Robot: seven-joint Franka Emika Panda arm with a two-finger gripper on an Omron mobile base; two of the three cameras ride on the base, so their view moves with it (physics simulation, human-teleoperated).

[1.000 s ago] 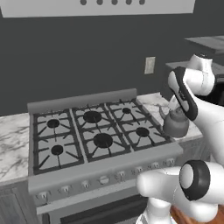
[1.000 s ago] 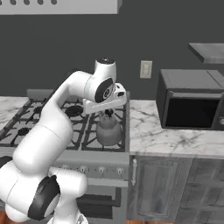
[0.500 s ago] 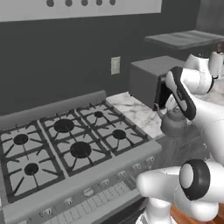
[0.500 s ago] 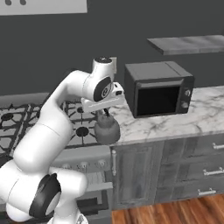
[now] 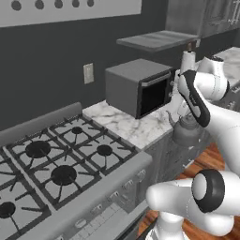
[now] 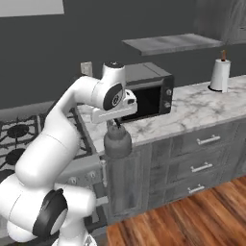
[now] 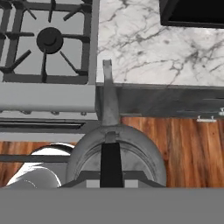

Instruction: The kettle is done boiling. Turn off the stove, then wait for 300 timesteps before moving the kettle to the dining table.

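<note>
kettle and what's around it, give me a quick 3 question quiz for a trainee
1. True or false: the kettle rests on a stove burner.
2. Which appliance sits on the marble counter behind the kettle? A) microwave B) toaster C) blender
3. Fill in: the gripper holds the kettle by its ____.

Key: 1. False, it hangs off the stove, beyond the counter's front edge. 2. A. 3. handle.

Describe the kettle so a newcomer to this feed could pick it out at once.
Start at the stove and follow the marble counter toward the dark microwave. Just off the counter's front edge, the kettle hangs from the tool. It is the squat dull-grey metal pot with a short spout and dark arched handle.
</note>
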